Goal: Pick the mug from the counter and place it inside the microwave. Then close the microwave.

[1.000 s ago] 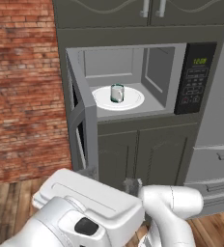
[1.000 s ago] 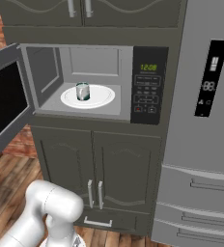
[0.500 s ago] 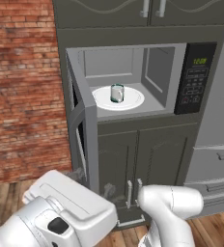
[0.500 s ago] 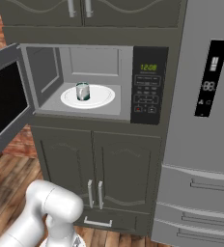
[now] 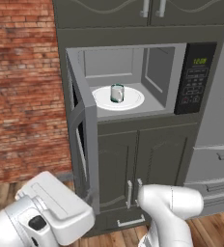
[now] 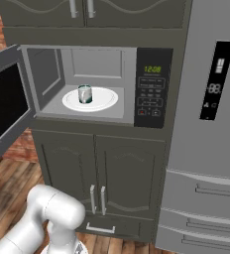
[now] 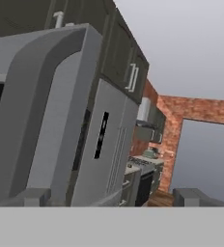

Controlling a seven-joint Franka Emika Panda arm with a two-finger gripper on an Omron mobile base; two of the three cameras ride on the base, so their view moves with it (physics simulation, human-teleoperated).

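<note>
One big job is left, by the look of it: the microwave (image 5: 133, 82) fills the upper centre of both base views with its cavity exposed, and its door (image 5: 82, 140) hangs wide, edge-on down the left-centre of the left base view and swung far out at the left edge of the right base view. In the hand view that grey door frame (image 7: 41, 111) looms large on the left, very close to the camera. The door looks stiff, flat and fairly heavy on its hinge; no pinch is needed, I'd say, just a steady push with the fingers against the outer grey frame near its free edge, well away from the dark window.

Next down in size, the white round plate (image 6: 104, 101) sits on the cavity floor, and on it, upright and a little left of centre, stands the mug (image 6: 85, 94). It reads as small, light, glassy and probably slippery and breakable; it is already placed, so best left alone.

Smallest of all, the gripper (image 7: 109, 200) shows its two fingertips at the bottom corners of the hand view, spread wide with nothing between them.
</note>
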